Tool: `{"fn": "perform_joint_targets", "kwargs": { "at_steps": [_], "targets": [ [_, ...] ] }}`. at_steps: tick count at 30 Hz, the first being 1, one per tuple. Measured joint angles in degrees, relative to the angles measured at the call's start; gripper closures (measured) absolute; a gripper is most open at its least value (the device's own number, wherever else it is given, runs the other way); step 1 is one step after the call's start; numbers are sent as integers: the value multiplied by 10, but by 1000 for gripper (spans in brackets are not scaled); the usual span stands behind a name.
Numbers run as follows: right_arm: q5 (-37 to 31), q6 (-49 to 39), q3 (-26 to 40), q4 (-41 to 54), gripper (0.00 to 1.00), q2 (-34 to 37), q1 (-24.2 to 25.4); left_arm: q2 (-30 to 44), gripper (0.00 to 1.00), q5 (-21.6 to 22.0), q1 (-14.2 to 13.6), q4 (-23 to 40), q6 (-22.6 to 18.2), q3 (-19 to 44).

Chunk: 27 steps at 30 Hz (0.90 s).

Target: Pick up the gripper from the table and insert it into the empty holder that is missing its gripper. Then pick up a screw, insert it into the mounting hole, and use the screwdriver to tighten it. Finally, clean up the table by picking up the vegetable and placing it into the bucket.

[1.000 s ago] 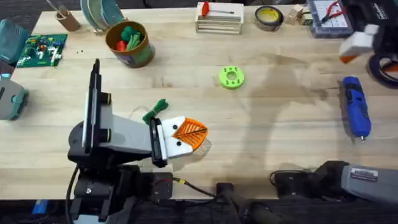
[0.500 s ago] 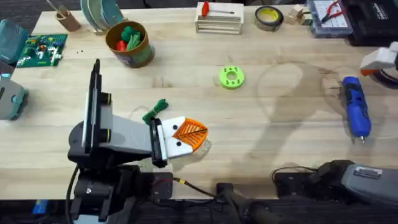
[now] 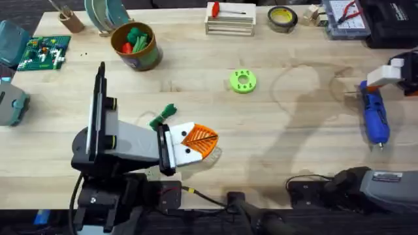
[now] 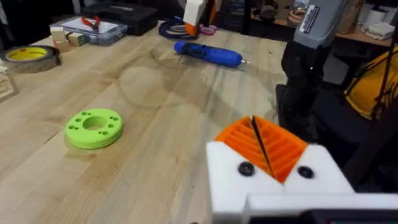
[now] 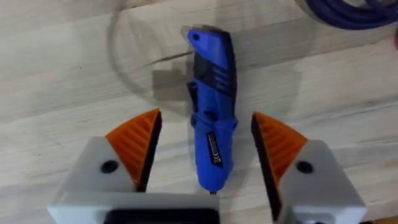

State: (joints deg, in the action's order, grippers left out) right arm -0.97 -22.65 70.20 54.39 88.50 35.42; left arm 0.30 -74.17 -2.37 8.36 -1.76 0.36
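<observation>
Tabletop [image 3: 281,150] of pale, grained wood carries all task items. Left gripper [image 3: 196,140] rests low at the near left, a white angular body with both orange ribbed pads meeting in a closed wedge; the left wrist view shows the two pads pressed together with a thin dark seam between them, and a black dot in each white mount. Judged from that, the fingertip appears already seated in its holder, though whether a screw sits in the mounting hole cannot be confirmed. Right gripper [image 5: 205,158] hovers at the far right directly over the screwdriver [image 5: 210,106]; its jaws stand wide apart, one orange ribbed pad on each side of the blue body, neither touching it. The screwdriver is a smooth, bright blue, pen-shaped moulded tool with a darker grip band and a thin metal bit [image 3: 381,146] pointing toward the near edge. The step in hand is judged to be grasping the screwdriver; tightening and clean-up remain. Bucket [image 3: 136,46], a short round can with an orange-brown rim and green label, stands at the far left and holds red and green pieces. Vegetable [image 3: 163,115], slender, dark green and leafy, lies on the table just beyond the left gripper, not yet binned.
</observation>
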Motion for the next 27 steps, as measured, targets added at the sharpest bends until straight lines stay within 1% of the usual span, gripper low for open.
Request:
{"fn": "perform_joint_targets", "kwargs": {
  "at_steps": [6, 12, 21, 27],
  "targets": [
    [0, -5, 0, -5, 135, 8, 0, 0, 985, 0, 0, 0, 0, 0],
    [0, -34, 0, -7, 135, 14, 8, 0, 985, 0, 0, 0, 0, 0],
    [0, -101, 0, -9, 135, 67, 10, 0, 985, 0, 0, 0, 0, 0],
    [0, -115, 0, -23, 135, 91, 10, 0, 985, 0, 0, 0, 0, 0]
  ]
}}
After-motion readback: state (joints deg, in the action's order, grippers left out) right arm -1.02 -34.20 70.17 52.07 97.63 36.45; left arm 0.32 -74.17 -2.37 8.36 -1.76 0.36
